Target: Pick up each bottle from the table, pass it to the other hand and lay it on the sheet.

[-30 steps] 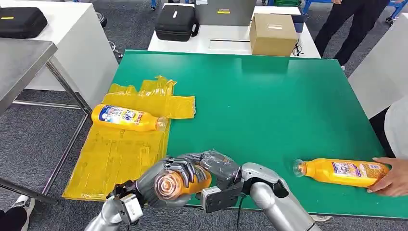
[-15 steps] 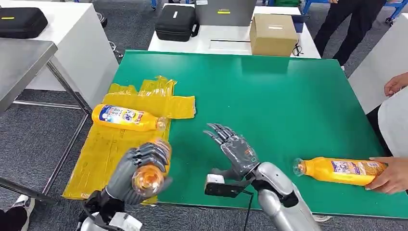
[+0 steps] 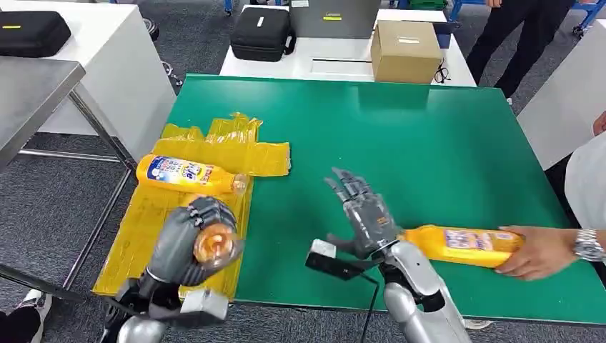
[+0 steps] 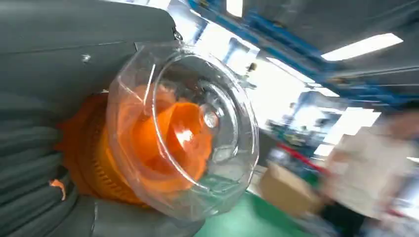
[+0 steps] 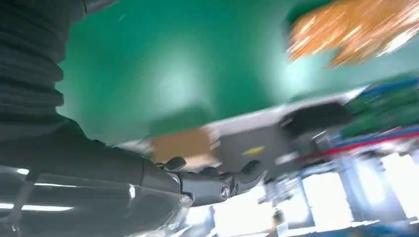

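Gripping a bottle [image 3: 213,245], left hand [image 3: 187,241] hovers over sheet [image 3: 171,221]; right hand [image 3: 363,211] spread empty.

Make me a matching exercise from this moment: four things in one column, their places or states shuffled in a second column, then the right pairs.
Things
1. left hand
2. right hand
3. labelled bottle
4. bottle by the table's right edge

States
A. lies on the yellow sheet
B. held on the green table by a person's hand
C. grips an orange bottle
D. open, fingers spread, holding nothing

Pairs: 1-C, 2-D, 3-A, 4-B
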